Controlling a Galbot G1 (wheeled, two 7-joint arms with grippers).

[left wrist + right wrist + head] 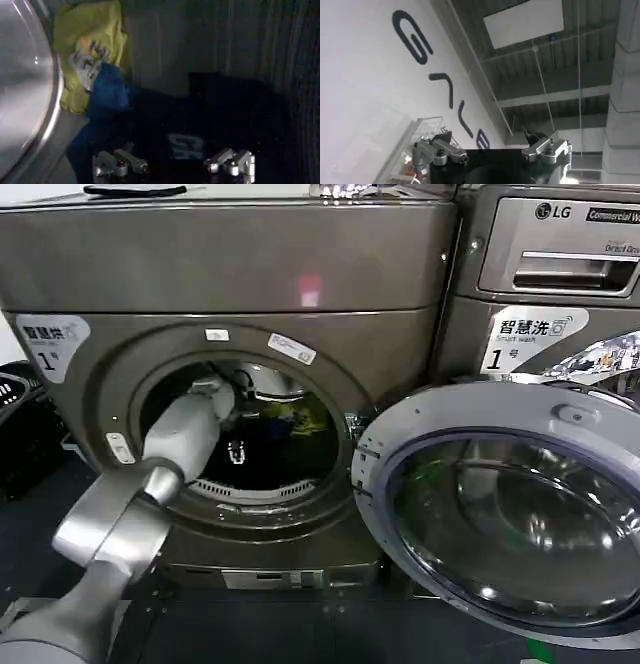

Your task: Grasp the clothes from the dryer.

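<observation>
The bronze-grey dryer (230,274) stands with its glass door (510,504) swung open to the right. My left arm (150,474) reaches through the porthole into the drum. Inside lie the clothes: a yellow garment (90,30), a blue one (107,92) and a dark one with a pale print (186,146); some of them show through the porthole (290,422). My left gripper (176,167) is open just above the dark garment, with nothing between its fingers. My right gripper (495,156) is open and empty, pointing up at a wall and ceiling.
An LG machine (560,264) with a drawer stands to the right of the dryer. The open door juts out in front of it. A black basket (20,414) sits at the far left. The drum's metal rim (30,90) is close beside the left gripper.
</observation>
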